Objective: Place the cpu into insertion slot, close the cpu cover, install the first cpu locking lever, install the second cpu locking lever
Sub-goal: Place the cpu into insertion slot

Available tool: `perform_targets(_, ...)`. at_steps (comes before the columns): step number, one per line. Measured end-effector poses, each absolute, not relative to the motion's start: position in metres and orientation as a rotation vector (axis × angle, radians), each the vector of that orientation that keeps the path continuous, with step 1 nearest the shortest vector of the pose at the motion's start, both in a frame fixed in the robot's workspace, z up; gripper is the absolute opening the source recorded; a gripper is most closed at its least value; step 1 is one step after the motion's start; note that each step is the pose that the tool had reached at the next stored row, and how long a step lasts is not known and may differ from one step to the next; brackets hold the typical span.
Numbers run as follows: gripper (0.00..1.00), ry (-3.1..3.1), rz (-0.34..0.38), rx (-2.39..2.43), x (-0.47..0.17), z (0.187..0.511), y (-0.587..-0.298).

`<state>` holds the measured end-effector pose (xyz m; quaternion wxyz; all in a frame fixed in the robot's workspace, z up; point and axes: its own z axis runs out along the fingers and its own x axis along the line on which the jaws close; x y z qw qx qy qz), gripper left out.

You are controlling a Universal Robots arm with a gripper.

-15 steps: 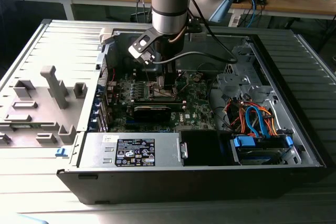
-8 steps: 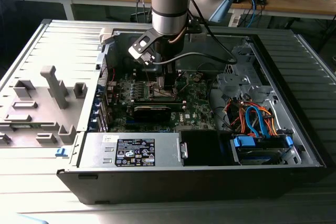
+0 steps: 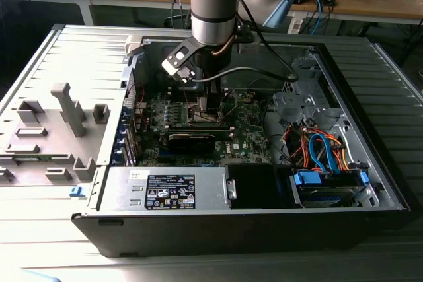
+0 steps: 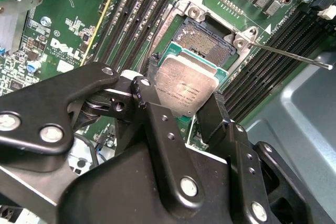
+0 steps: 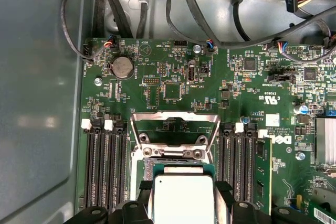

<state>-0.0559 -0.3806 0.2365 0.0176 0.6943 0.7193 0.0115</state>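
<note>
Your black two-finger gripper is pinched on opposite edges of the flat, square, grey-topped cpu. It hangs just above the square dark insertion slot on the green motherboard. The thin silver cpu cover stands swung open and the thin wire locking lever lies out to the side, so the way looks clear. The chip seems short of the opening: hold it level, square its corners to the frame, come straight down, and don't slide across the pins.
</note>
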Motion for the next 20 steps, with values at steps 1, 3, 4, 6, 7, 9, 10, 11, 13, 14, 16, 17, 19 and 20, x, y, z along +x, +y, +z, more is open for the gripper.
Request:
perform_targets(1,0.55,2.235,0.036,2.157,-0.0559,0.2361,-0.3806)
perform_targets(3,0.55,2.235,0.036,2.157,-0.0559,0.2356,-0.3806)
perform_targets(4,0.55,2.235,0.036,2.157,-0.0559,0.2352,-0.3806)
perform_targets(6,0.55,2.235,0.036,2.157,-0.0559,0.2349,-0.3806)
perform_targets(7,0.55,2.235,0.036,2.157,-0.0559,0.2348,-0.3806)
perform_targets(9,0.55,2.235,0.036,2.157,-0.0559,0.2345,-0.3806)
perform_targets(10,0.55,2.235,0.036,2.157,-0.0559,0.2343,-0.3806)
perform_targets(11,0.55,2.235,0.036,2.157,-0.0559,0.2340,-0.3806)
perform_targets(13,0.55,2.235,0.036,2.157,-0.0559,0.2337,-0.3806)
perform_targets(14,0.55,2.235,0.036,2.157,-0.0559,0.2334,-0.3806)
perform_targets(16,0.55,2.235,0.036,2.157,-0.0559,0.2330,-0.3806)
perform_targets(17,0.55,2.235,0.036,2.157,-0.0559,0.2329,-0.3806)
perform_targets(19,0.55,2.235,0.036,2.157,-0.0559,0.2324,-0.3806)
perform_targets(20,0.55,2.235,0.036,2.157,-0.0559,0.2320,-0.3806)
